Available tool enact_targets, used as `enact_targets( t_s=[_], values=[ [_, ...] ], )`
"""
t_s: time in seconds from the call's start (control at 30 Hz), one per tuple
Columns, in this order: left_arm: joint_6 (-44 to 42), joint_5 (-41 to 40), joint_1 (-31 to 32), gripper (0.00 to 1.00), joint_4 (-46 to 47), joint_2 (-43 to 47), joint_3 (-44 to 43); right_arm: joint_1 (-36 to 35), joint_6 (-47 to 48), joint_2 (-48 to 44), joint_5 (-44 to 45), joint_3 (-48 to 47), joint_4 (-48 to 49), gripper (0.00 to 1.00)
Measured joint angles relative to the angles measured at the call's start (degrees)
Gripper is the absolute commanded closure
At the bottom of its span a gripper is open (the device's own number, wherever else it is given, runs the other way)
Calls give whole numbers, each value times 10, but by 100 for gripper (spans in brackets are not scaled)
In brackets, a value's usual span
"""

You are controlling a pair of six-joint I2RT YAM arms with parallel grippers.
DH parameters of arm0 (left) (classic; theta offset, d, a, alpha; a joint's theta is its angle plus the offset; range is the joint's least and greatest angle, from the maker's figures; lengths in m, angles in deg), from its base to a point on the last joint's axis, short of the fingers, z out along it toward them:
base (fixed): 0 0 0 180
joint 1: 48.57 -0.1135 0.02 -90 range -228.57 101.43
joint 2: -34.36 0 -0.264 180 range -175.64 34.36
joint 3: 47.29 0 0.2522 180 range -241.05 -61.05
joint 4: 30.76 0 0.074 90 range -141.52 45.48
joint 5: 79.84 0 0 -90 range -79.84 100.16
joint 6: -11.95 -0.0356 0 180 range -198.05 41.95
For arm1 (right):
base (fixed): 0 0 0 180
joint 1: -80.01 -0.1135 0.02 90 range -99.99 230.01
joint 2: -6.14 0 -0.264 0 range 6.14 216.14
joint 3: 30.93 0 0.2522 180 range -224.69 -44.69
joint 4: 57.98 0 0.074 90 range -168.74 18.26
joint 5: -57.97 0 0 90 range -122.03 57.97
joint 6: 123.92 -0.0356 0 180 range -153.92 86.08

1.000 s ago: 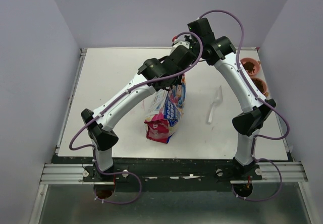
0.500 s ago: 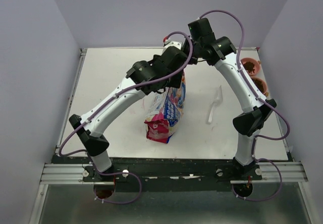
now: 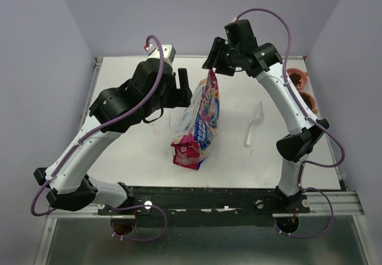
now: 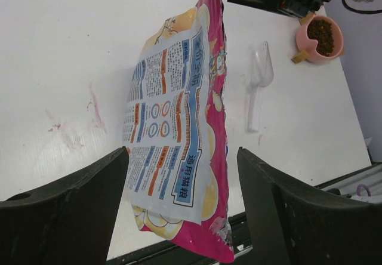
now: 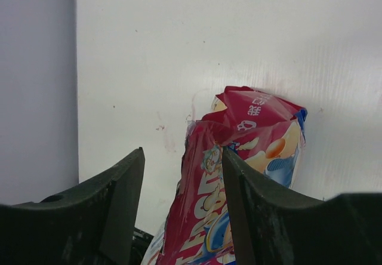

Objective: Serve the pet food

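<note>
Pet food [image 4: 324, 31] sits in two pink cups [image 4: 304, 43] well right of the bag [image 3: 200, 119], so serving appears largely done; only tidying seems left. The scoop [image 3: 255, 122] lies between bag and cups. The left gripper [image 4: 182, 154], left of the bag, gapes wide and empty. The right gripper [image 5: 182, 154], above the bag's top, is parted and clamps nothing.
</note>
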Motion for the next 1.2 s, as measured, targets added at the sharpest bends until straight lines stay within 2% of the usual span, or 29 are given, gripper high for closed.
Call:
enact_targets(
  t_s=[0.2,0.37,0.4,0.43,0.57,0.83,0.97,1.2],
  values=[
    [19,11,-14,17,0,45,40,0,33,-3,4,-38,-3,23],
    [23,15,-25,4,5,88,49,0,86,-46,26,-36,-3,21],
    [21,15,-26,3,10,100,49,0,97,-64,34,-27,0,17],
    [18,14,-26,2,14,112,49,0,107,-86,42,-13,4,0],
    [-8,10,-28,1,52,173,49,0,146,-207,90,68,47,0],
    [-91,-28,-28,1,177,276,54,0,246,-444,233,213,221,0],
    [-137,-53,-28,1,262,323,72,0,289,-496,297,244,272,0],
    [-179,-81,-28,1,311,339,72,0,312,-516,331,274,282,0]
  ],
)
